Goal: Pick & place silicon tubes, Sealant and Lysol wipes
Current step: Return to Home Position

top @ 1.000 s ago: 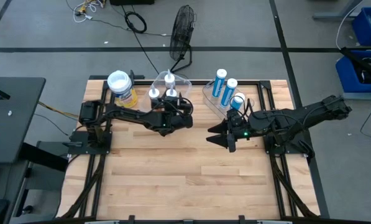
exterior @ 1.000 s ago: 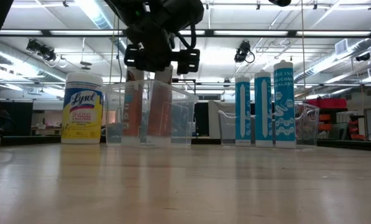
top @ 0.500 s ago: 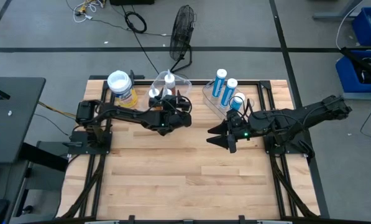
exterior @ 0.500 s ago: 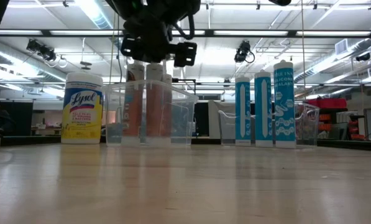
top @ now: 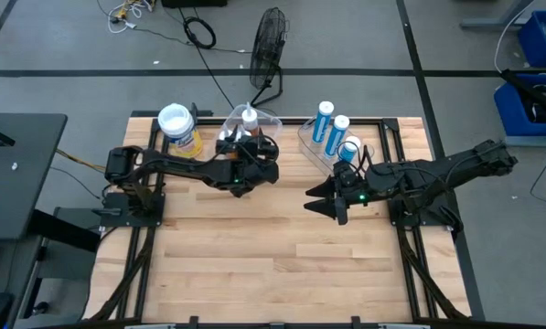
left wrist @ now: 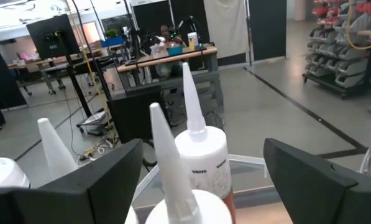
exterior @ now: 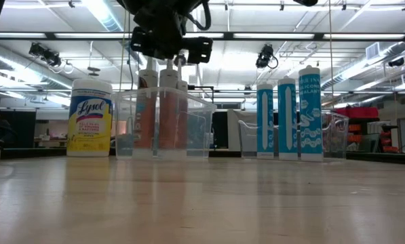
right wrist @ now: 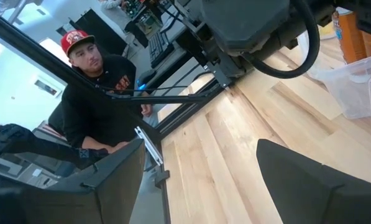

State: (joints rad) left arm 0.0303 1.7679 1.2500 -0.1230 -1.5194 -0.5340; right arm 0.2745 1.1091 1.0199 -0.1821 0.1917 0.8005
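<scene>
Three white-nozzled orange sealant tubes (exterior: 160, 108) stand upright in a clear bin (exterior: 127, 129) at the table's far middle. My left gripper (exterior: 167, 49) hovers open just above them, pointing level; in the left wrist view its fingers stand either side of the nozzles (left wrist: 191, 99) without touching. Three blue silicone tubes (top: 332, 128) stand in a second clear bin (exterior: 331, 135) at the far right. The yellow Lysol wipes canister (top: 178, 128) stands on its base at the far left. My right gripper (top: 323, 203) hangs open over the table's middle right.
A black fan (top: 268, 46) stands on the floor beyond the far edge. A person in a dark top (right wrist: 92, 93) sits beyond the table in the right wrist view. The near half of the wooden table (top: 273, 274) carries nothing.
My left gripper has risen from among the tube tops in the left bin to just above the nozzles, rolling a little as it went. The tubes stay upright in the bin.
</scene>
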